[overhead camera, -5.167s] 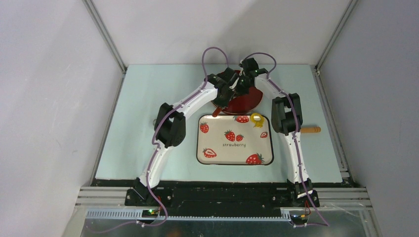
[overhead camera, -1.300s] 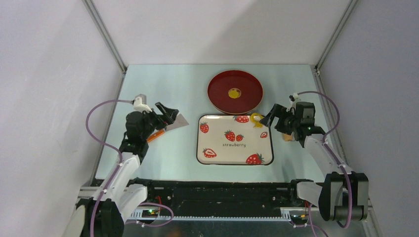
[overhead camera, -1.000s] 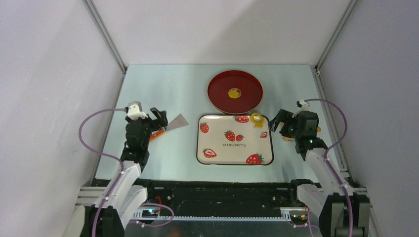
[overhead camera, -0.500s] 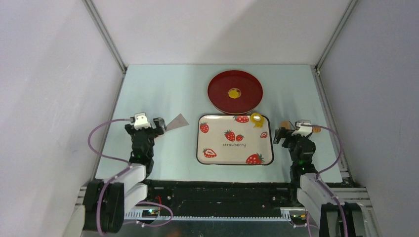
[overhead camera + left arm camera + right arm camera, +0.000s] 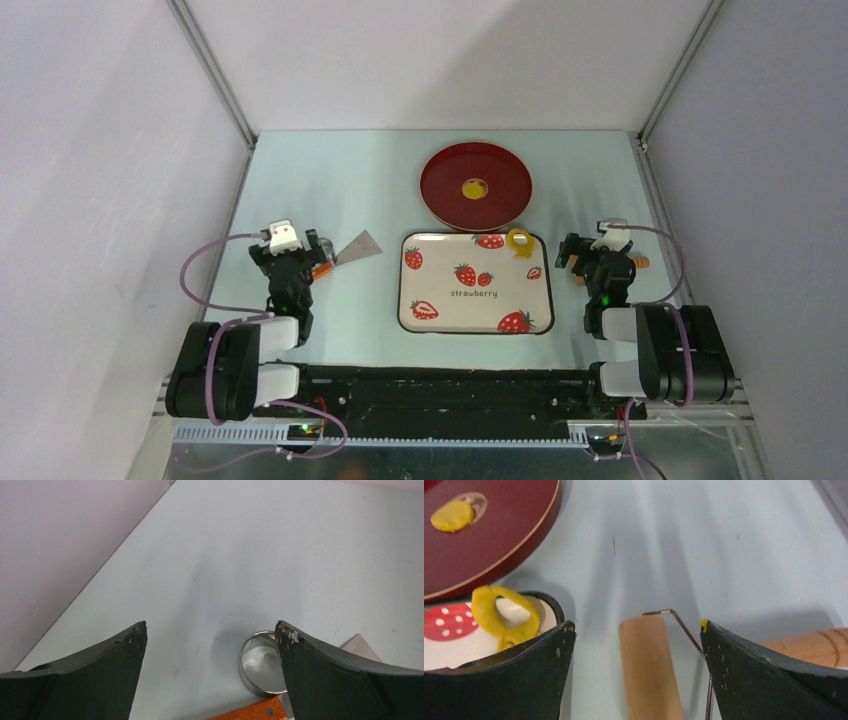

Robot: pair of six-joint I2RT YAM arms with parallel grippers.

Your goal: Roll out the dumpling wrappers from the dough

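Yellow against dark red: one dumpling wrapper (image 5: 473,188) lies flat near the middle of the red plate (image 5: 440,205) at the far side of the surface (image 5: 330,170). A ring of leftover dough (image 5: 519,239) sits at the far right corner of the strawberry tray (image 5: 475,325). We see no other lump or sheet of dough, so we judge the rolling and cutting largely done. What is left, at most, is gathering that ring and rolling it again.

The wrapper is a round disc with no real long axis. From the right wrist it looks a little wider than deep, which may only be the slant of the view. The ring of leftover dough does not lie flat: its loop arches up off the tray's rim, opening roughly toward the plate.

Both arms are folded low near their bases. The left end effector (image 5: 211,626) has its fingers wide apart and empty, above the metal ring cutter (image 5: 260,662) and a wooden handle (image 5: 250,711). The right end effector (image 5: 637,624) is likewise spread and holds nothing, and the wooden roller (image 5: 651,665) lies on the surface below it.
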